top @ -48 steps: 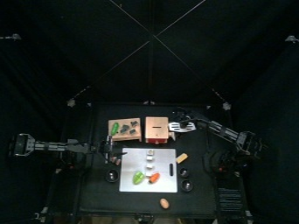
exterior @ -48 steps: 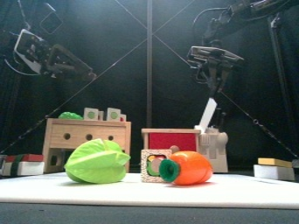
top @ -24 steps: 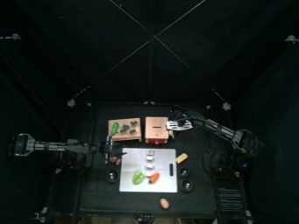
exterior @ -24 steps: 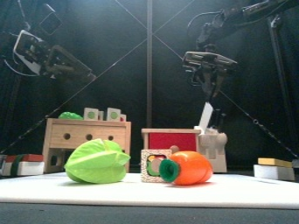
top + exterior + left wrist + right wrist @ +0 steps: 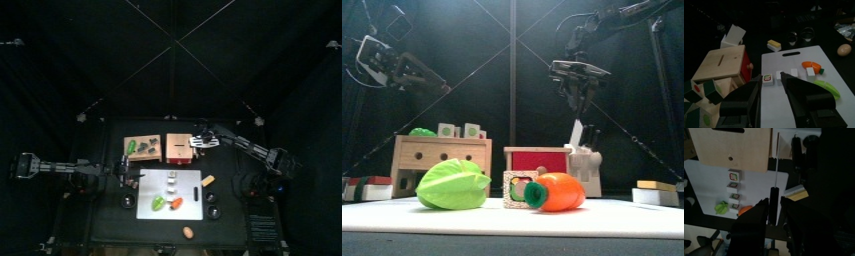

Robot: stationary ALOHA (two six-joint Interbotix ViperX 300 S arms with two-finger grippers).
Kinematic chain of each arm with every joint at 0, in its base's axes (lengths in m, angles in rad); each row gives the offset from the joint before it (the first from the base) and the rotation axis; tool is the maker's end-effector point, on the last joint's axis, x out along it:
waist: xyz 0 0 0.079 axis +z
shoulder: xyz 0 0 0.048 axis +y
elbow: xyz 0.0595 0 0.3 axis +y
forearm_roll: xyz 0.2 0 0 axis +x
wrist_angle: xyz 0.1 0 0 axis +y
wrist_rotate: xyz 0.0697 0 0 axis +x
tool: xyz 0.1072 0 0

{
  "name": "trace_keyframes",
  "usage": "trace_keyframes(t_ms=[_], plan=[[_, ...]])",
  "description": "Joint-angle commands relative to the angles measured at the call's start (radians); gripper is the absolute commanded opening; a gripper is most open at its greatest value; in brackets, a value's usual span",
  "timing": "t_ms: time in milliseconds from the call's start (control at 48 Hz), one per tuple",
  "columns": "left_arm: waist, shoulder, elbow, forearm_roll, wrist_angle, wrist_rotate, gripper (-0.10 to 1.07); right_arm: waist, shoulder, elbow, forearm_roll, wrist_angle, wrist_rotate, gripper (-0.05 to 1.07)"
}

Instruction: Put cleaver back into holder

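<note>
Front view has the right hand (image 5: 577, 88) hanging above the holder (image 5: 537, 160), a pale rack right of the reddish-tan block standing on the counter (image 5: 513, 222) behind a green vegetable (image 5: 452, 187) and an orange one (image 5: 556, 192). Below that hand the cleaver (image 5: 577, 133) stands blade-down at a slight tilt, its pale blade just beside the block's right end, in the holder. Seen from the wrist, the right hand (image 5: 773, 213) is open around the dark handle, the cleaver (image 5: 773, 173) edge-on in the holder (image 5: 737, 145). Off to the left, the left hand (image 5: 782, 90) rests over the white board (image 5: 797, 75), jaws apart and empty.
</note>
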Motion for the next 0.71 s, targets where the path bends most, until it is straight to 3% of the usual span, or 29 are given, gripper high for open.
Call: trace_keyframes(t_ms=[0, 375, 500, 688], plan=[[0.003, 0.002, -0.012, -0.003, -0.003, -0.002, 0.76, -0.006, -0.038, -0.031, -0.002, -0.009, 0.002, 0.68], [0.003, 0.002, -0.012, -0.003, -0.003, -0.002, 0.76, 0.011, -0.110, -0.005, -0.014, -0.023, -0.005, 0.67], [0.003, 0.002, -0.011, -0.002, -0.003, 0.000, 0.76, 0.071, -0.153, 0.038, -0.032, -0.069, -0.040, 0.67], [0.003, 0.002, -0.009, -0.003, -0.003, -0.002, 0.76, 0.189, -0.224, 0.172, -0.040, -0.252, -0.092, 0.67]])
